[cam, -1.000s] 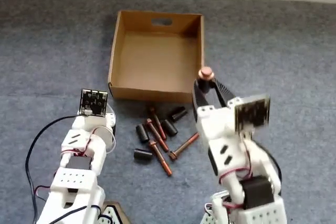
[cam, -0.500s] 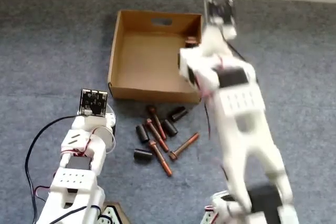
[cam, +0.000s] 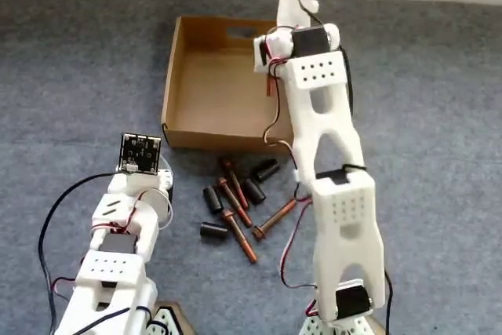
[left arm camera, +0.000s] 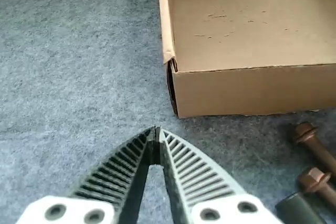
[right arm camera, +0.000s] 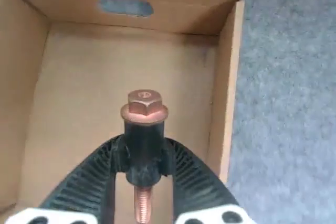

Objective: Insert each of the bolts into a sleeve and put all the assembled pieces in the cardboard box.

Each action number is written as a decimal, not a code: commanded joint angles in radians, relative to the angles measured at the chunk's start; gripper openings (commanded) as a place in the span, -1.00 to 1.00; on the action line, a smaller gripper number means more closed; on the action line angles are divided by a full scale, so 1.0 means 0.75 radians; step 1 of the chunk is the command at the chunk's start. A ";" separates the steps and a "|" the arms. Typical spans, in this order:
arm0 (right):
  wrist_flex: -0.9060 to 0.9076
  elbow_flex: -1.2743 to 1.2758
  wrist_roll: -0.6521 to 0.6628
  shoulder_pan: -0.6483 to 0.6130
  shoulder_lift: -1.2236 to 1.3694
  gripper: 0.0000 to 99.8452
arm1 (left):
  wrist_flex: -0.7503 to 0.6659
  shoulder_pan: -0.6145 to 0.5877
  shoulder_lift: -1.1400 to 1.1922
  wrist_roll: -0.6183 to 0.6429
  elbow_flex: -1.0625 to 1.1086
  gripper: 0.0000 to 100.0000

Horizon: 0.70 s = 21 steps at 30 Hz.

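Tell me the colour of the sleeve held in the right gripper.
Black sleeve, with a copper-coloured bolt through it; the right wrist view shows it best.

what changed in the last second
The right gripper, shut on the sleeved bolt throughout, swung forward from just in front of the cardboard box to out over its inside as the arm stretched out. The left gripper, the loose bolts and the sleeves on the carpet kept their places.
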 commanded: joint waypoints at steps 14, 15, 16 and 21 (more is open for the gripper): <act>0.126 -0.187 -0.004 0.005 0.218 -0.99 | -0.023 0.028 -0.028 -0.012 -0.007 -0.96; 0.126 -0.159 -0.004 0.003 0.218 -0.99 | -0.023 0.028 -0.028 -0.012 -0.007 -0.96; 0.122 -0.132 -0.004 0.001 0.218 -0.99 | -0.023 0.028 -0.028 -0.012 -0.007 -0.96; 0.114 -0.083 -0.004 -0.013 0.218 -0.99 | -0.023 0.028 -0.028 -0.012 -0.007 -0.96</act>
